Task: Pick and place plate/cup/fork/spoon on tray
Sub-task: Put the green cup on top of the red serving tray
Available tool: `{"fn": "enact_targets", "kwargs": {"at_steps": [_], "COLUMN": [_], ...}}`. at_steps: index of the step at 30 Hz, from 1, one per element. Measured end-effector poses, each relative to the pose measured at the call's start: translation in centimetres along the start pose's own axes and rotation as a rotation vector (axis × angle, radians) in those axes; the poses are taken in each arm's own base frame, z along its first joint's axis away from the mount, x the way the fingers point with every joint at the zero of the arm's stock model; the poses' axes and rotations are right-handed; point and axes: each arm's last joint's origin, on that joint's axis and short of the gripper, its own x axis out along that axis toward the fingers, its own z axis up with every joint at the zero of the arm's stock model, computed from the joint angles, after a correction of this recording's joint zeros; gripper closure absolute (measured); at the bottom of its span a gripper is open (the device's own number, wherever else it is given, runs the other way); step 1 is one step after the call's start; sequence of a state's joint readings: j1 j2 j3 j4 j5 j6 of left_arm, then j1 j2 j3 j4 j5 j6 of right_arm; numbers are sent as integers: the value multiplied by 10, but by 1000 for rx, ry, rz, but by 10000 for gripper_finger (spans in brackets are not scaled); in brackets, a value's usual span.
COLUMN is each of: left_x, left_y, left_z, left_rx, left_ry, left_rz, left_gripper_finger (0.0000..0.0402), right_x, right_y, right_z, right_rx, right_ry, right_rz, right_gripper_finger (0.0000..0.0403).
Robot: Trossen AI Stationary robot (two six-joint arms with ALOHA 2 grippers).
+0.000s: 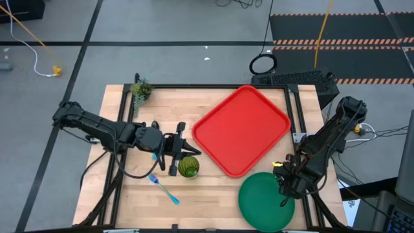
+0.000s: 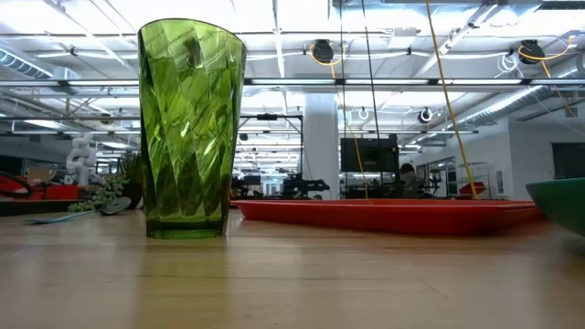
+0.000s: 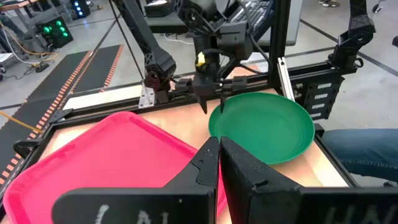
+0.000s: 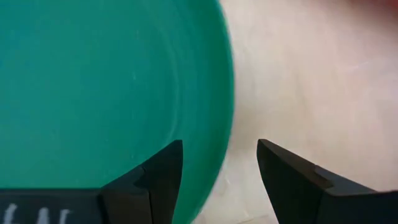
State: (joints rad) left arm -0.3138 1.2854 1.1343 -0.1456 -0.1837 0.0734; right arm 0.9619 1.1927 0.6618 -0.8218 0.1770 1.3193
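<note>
The red tray (image 1: 240, 129) lies at the table's middle right. The dark-green plate (image 1: 266, 199) lies at the near right edge. My right gripper (image 4: 219, 165) is open and points down. Its fingers stand on either side of the plate's rim (image 4: 225, 124), one over the plate and one over the table. The green cup (image 1: 188, 166) stands upright on the table. My left gripper (image 1: 193, 153) is shut and level, just beyond the cup's far side. A light-blue-handled utensil (image 1: 164, 188) lies left of the cup. Another pale-blue piece (image 1: 155, 156) shows under the left gripper.
A small green plant (image 1: 140, 90) sits at the far left corner. A black frame (image 1: 292, 110) runs along the table's edges. Bare wood (image 1: 149, 116) lies between the plant and the tray. The cup (image 2: 190, 128) fills the low view's left, with the tray (image 2: 384, 216) behind it.
</note>
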Motion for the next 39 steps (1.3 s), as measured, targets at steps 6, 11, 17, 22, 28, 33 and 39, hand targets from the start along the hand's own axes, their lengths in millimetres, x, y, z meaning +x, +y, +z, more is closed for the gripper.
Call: {"fn": "enact_targets", "kwargs": {"at_steps": [6, 11, 17, 22, 28, 33, 39], "left_x": [0, 0, 6, 16, 23, 21, 14], "left_y": [0, 0, -8, -34, -63, -74, -82], "left_z": [0, -1, -15, -23, -36, -48, -57], "left_rx": [-1, -5, -36, 38, 103, 100, 78], "left_ry": [-4, 8, 130, 170, 236, 331, 426], "left_rz": [0, -1, -23, -95, -99, -94, -102], "left_gripper_finger": [382, 382, 382, 379, 317, 240, 175], "right_x": [5, 5, 5, 5, 4, 4, 4], "right_y": [-2, -1, 1, 1, 1, 3, 6], "right_z": [-1, -1, -1, -1, -1, 0, 1], "right_rx": [4, 28, 75, 90, 101, 119, 126], "right_ry": [-2, -6, -9, -9, -8, -12, -19], "right_rz": [4, 15, 32, 32, 34, 57, 91], "right_gripper_finger": [204, 204, 204, 204, 204, 204, 204]}}
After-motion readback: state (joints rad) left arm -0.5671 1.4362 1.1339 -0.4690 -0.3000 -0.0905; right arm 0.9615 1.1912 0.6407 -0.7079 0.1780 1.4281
